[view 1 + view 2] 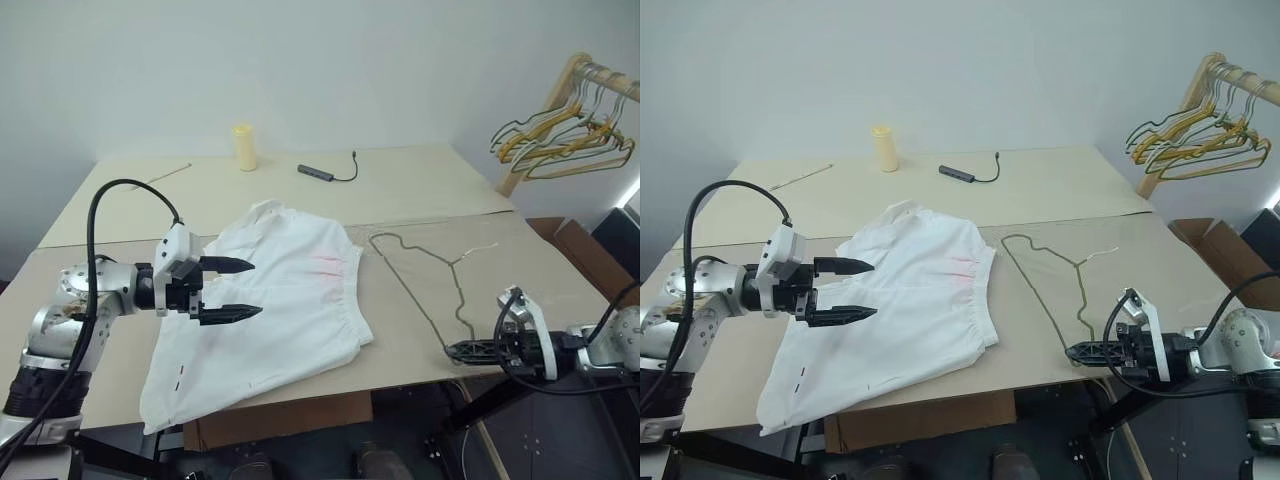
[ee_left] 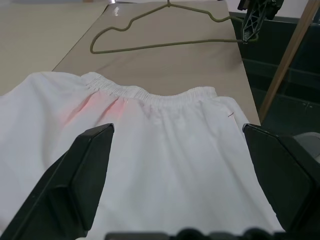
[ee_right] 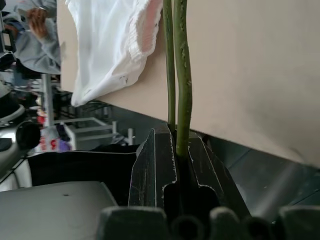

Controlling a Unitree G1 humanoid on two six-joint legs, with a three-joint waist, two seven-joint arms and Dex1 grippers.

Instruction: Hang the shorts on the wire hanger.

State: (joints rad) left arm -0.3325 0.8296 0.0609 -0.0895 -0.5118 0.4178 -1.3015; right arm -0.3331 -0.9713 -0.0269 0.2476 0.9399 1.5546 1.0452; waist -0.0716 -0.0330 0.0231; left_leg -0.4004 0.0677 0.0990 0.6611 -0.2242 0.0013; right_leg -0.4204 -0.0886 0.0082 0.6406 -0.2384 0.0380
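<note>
The shorts (image 1: 270, 310) lie flat on the desk (image 1: 420, 190), legs toward the left, not yet threaded onto anything, so the hanging itself remains undone. Just beside their waistband, the wire hanger (image 1: 425, 280) rests on the desk, one end at the near edge pinched by the right end effector (image 1: 470, 350), its fingers pressed together on the wire. The left end effector (image 1: 228, 290) hovers over the shorts with its fingers (image 2: 75, 185) spread wide, gripping nothing. By this look, taking up the cloth and feeding the hanger through it are both left.
</note>
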